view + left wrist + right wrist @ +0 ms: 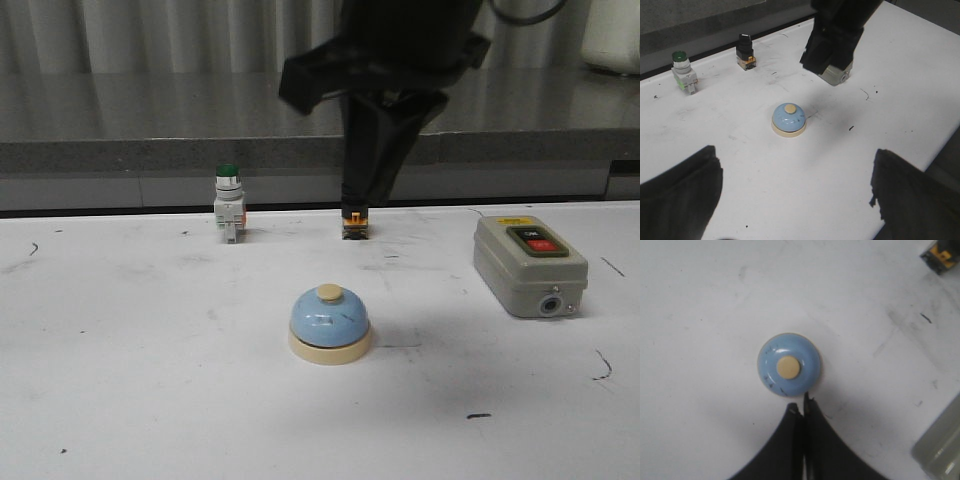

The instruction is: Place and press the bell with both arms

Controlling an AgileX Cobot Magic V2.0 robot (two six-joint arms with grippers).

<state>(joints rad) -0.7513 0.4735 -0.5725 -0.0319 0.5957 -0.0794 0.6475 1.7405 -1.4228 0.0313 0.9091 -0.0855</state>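
The light-blue bell (330, 322) with a cream base and cream knob stands upright on the white table, near the middle. It also shows in the left wrist view (789, 119) and in the right wrist view (789, 365). My right gripper (802, 405) is shut and empty. It hangs above the table with its tips just beside the bell's rim in its own view. In the front view the right gripper (358, 195) points down from the top centre, above and behind the bell. My left gripper (797, 200) is open and empty, its fingers (685, 195) wide apart, short of the bell.
A green-capped pushbutton (228, 202) stands at the back left. A black selector switch (354, 227) stands at the back centre. A grey box with red and black switches (525, 265) lies at the right. A grey ledge (150, 150) runs behind the table.
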